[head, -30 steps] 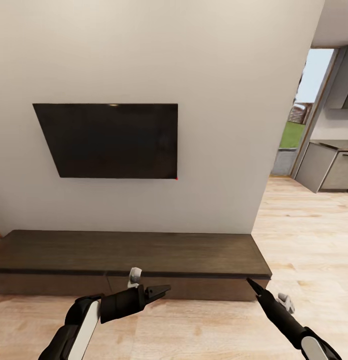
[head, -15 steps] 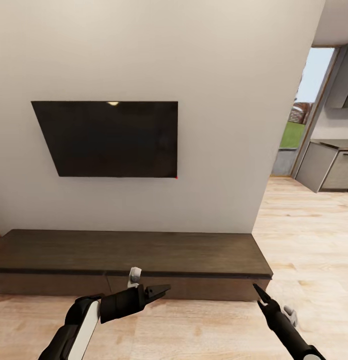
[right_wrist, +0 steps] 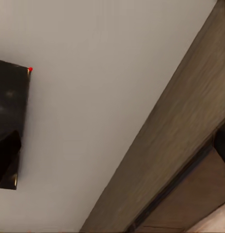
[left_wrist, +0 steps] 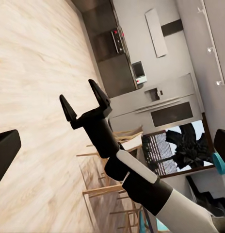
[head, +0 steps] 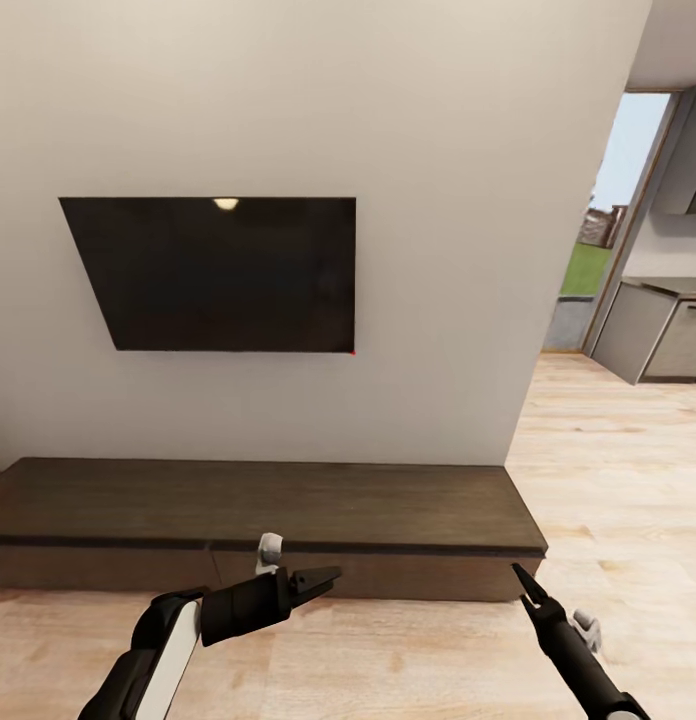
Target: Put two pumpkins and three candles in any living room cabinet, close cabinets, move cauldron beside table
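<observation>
Left gripper: my left gripper [head: 323,577] hangs low in front of me, fingers spread apart, nothing between them, pointing across toward my right side.
Right gripper: my right gripper [head: 523,583] reaches up and forward near the cabinet's right end; the left wrist view catches it [left_wrist: 85,101] with both fingers spread wide apart and empty.
Cabinet: the cabinet [head: 268,515] sits just beyond both grippers, long and low, dark wood grain, flat against the wall; the drawer fronts I can see sit flush. My right wrist view looks along its top edge [right_wrist: 190,141] where it meets the wall.
Cabinet top: bare dark wood from end to end.
Screen: a black screen [head: 213,275] is mounted on the wall above the cabinet, with a small red light at its lower right corner.
Wall: plain pale wall [head: 438,200] behind it all.
Floor: light wood floor [head: 618,470] runs past the cabinet's right end toward grey units [head: 653,335] and a bright doorway [head: 598,240].
</observation>
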`<state>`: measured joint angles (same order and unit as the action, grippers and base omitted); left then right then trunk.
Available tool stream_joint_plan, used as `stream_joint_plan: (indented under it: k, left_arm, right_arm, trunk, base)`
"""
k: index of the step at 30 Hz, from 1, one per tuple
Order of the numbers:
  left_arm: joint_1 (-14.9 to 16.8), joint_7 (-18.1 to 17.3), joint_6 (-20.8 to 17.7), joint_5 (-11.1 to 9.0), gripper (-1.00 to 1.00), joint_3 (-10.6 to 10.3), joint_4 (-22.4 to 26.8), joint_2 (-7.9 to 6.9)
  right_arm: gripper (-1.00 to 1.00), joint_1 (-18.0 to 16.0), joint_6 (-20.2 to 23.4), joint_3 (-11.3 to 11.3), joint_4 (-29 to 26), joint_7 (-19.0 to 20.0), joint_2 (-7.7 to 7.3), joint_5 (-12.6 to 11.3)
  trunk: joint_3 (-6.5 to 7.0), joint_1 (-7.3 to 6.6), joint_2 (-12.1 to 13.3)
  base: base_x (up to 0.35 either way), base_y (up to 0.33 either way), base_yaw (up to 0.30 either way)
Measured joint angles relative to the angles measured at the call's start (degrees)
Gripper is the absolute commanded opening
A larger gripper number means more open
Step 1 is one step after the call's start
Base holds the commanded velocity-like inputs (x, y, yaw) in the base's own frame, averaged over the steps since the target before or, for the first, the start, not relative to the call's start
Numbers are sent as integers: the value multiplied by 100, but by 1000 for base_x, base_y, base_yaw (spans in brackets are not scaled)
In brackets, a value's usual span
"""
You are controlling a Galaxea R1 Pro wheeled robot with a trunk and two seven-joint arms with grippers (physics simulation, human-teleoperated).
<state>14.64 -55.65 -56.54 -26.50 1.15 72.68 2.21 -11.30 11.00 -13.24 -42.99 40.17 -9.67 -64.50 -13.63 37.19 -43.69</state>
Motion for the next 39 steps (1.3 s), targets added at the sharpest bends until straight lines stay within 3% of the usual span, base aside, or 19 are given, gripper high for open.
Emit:
stream_joint_plan:
  k: [2,5,8,22,30,35,39]
  left_arm:
    - [0,-1,0,0,100,0,3,0]
    - [0,-4,0,0,100,1,7,-2]
    - [0,-6,0,0,100,-2,8,1]
    - [-2,-9,-2,1,100,-5,9,2]
    - [-1,-11,-1,1,100,-11,9,5]
    - [-1,-18,-5,1,100,-11,9,3]
    - [-2,-18,-3,2,100,-12,9,3]
  right_arm:
    - [100,0,19,1,0,21,3,-229]
    - [100,0,174,21,4,6,-2,-777]
    - [100,0,360,26,7,-4,-4,-1028]
    - [100,0,56,66,13,-55,79,-1068]
    - [100,0,12,64,102,-338,355,-1120]
    - [100,-3,-10,65,234,-180,407,-1085]
    - [100,-174,-14,66,744,309,414,-1048]
  trunk:
    - [-36,44,-80]
    - [-90,110,-201]
    - [-144,176,-321]
    - [-396,484,-884]
    - [-540,660,-1205]
    - [-630,769,-1406]
    - [-702,857,-1566]
  base:
    - [0,0,0]
    - [0,0,0]
    - [0,0,0]
    - [0,0,0]
    - [0,0,0]
    - [0,0,0]
    - [0,0,0]
